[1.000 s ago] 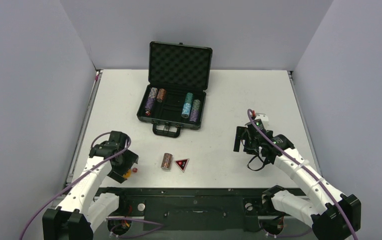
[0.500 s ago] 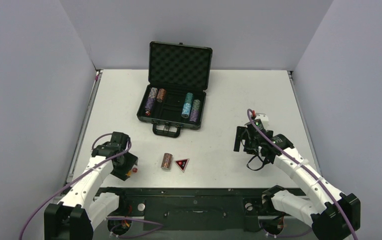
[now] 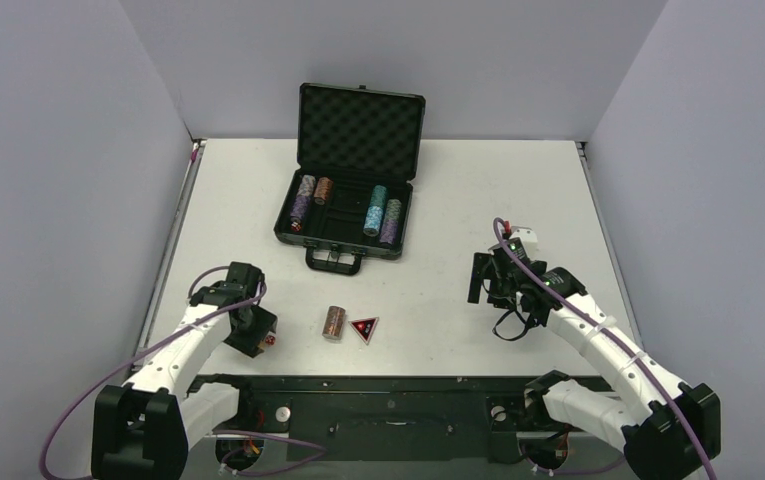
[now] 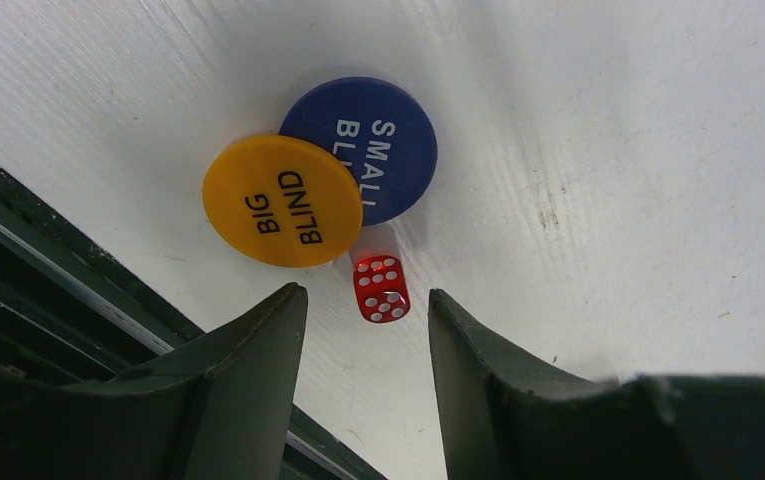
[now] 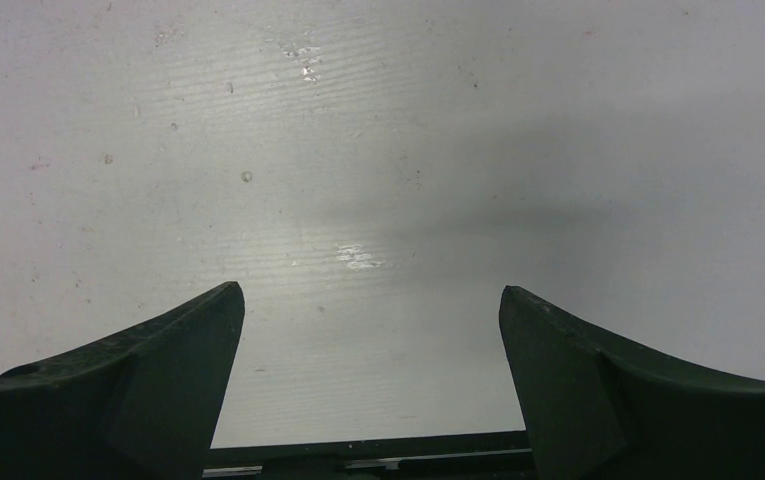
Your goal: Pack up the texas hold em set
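The open black briefcase (image 3: 361, 132) stands at the back, with purple (image 3: 300, 207), brown (image 3: 323, 190) and teal (image 3: 375, 212) chip stacks in its tray. A brown chip stack (image 3: 334, 322) lies on its side on the table beside the black-red triangle (image 3: 364, 327). A small red die (image 4: 381, 289) rests against the yellow disc (image 4: 282, 200), which overlaps the blue disc (image 4: 383, 140). My left gripper (image 4: 367, 292) is open low over the table, the die just past its fingertips and untouched. My right gripper (image 5: 371, 290) is wide open over bare table.
The table's near edge and the black base rail (image 3: 358, 385) run close to the left gripper. Grey walls enclose the left, back and right sides. The case handle (image 3: 334, 261) points toward the arms.
The left gripper's jaws have narrowed and the arm has shifted slightly right toward the die. The right arm has stayed still.
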{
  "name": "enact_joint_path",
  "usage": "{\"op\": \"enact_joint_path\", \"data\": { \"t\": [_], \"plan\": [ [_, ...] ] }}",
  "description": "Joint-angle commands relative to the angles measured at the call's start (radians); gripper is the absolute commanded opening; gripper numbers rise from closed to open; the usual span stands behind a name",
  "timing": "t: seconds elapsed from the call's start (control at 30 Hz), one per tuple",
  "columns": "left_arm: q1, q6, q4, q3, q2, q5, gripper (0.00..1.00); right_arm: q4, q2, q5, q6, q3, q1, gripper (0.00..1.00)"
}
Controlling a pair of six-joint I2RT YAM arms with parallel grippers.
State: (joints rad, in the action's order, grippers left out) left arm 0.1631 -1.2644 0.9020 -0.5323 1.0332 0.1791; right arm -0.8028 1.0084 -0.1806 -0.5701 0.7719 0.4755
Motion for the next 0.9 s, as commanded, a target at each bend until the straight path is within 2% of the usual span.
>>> {"op": "enact_joint_path", "data": {
  "t": [0.0, 0.3, 0.7, 0.77, 0.83, 0.87],
  "plan": [
    [0.004, -0.008, -0.029, -0.003, 0.002, 0.019, 0.45, 0.01, -0.002, -0.038, -0.013, 0.0, 0.009, 0.94],
    [0.004, -0.013, -0.059, 0.018, 0.019, -0.004, 0.4, 0.01, -0.01, -0.043, -0.013, 0.0, 0.009, 0.94],
    [0.005, -0.011, -0.075, 0.039, 0.012, -0.005, 0.29, 0.011, -0.02, -0.046, -0.016, -0.003, 0.01, 0.94],
    [0.005, -0.006, -0.079, 0.042, 0.012, -0.003, 0.23, 0.011, -0.022, -0.046, -0.014, -0.003, 0.009, 0.94],
    [0.005, 0.009, -0.091, 0.044, 0.011, -0.008, 0.02, 0.012, -0.022, -0.045, -0.014, -0.003, 0.009, 0.94],
    [0.006, 0.018, -0.095, 0.044, 0.01, -0.012, 0.0, 0.011, -0.021, -0.046, -0.013, -0.003, 0.009, 0.94]
  ]
}}
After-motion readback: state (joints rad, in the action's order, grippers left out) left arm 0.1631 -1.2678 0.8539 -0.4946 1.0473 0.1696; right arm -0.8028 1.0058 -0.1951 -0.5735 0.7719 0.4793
